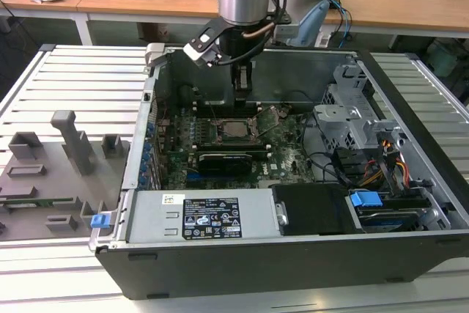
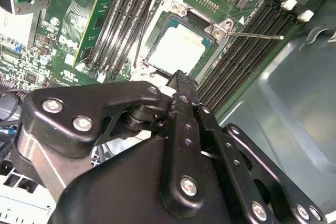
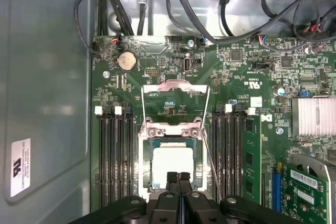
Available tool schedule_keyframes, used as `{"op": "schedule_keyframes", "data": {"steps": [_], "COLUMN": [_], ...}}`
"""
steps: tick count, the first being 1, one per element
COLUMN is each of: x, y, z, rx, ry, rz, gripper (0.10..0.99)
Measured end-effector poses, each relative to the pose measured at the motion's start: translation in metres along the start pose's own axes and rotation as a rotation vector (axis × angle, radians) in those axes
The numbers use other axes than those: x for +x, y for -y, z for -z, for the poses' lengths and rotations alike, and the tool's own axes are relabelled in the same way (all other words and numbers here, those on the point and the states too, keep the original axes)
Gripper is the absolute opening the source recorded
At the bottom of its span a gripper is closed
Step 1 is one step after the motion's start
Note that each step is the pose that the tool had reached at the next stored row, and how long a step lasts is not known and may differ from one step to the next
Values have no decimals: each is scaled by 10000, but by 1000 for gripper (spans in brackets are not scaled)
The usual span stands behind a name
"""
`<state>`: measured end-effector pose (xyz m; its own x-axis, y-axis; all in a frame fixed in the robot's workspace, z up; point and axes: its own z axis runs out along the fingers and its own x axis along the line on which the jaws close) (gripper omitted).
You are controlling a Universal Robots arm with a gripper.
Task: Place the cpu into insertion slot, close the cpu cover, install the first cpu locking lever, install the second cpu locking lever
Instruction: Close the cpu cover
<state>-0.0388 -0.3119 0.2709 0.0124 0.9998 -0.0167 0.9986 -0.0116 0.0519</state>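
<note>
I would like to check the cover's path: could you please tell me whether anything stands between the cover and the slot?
The cover stands open at the hinge end of the slot, with the cpu seated in the slot. The gripper, shut, hangs over the cpu's opposite edge, likely in the cover's swing. No cable crosses the slot.

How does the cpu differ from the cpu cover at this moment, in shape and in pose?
The cpu is a solid pale square; the cpu cover is a thin frame with an open middle. The cpu lies flat in the insertion slot; the cpu cover stands swung open beyond it, not over the cpu. Both are square and metallic.
</note>
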Motion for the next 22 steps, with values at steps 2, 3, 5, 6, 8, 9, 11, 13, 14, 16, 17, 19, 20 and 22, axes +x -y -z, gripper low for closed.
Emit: {"op": "schedule_keyframes", "data": {"steps": [2, 3, 5, 6, 8, 9, 11, 13, 14, 16, 17, 19, 20, 22], "x": [1, 2, 4, 5, 5, 6, 6, 6, 6, 6, 6, 7, 7, 8], "y": [-2, -2, -4, -5, -6, -6, -6, -7, -10, -30, -56, -97, -106, -120], "z": [29, 42, 76, 88, 107, 107, 107, 107, 108, 107, 105, 103, 102, 102], "rx": [0, 0, 0, 0, -1, -1, -1, 0, 0, 1, 0, 0, 0, 0], "ry": [1, 1, 3, 2, 2, 3, 3, 4, 5, 7, 5, 5, 4, 4], "rz": [1, 1, 1, 1, 1, 1, -1, 0, 2, 1, 0, 2, 1, 0], "gripper": [106, 106, 106, 106, 106, 106, 106, 106, 106, 106, 106, 106, 106, 106]}}
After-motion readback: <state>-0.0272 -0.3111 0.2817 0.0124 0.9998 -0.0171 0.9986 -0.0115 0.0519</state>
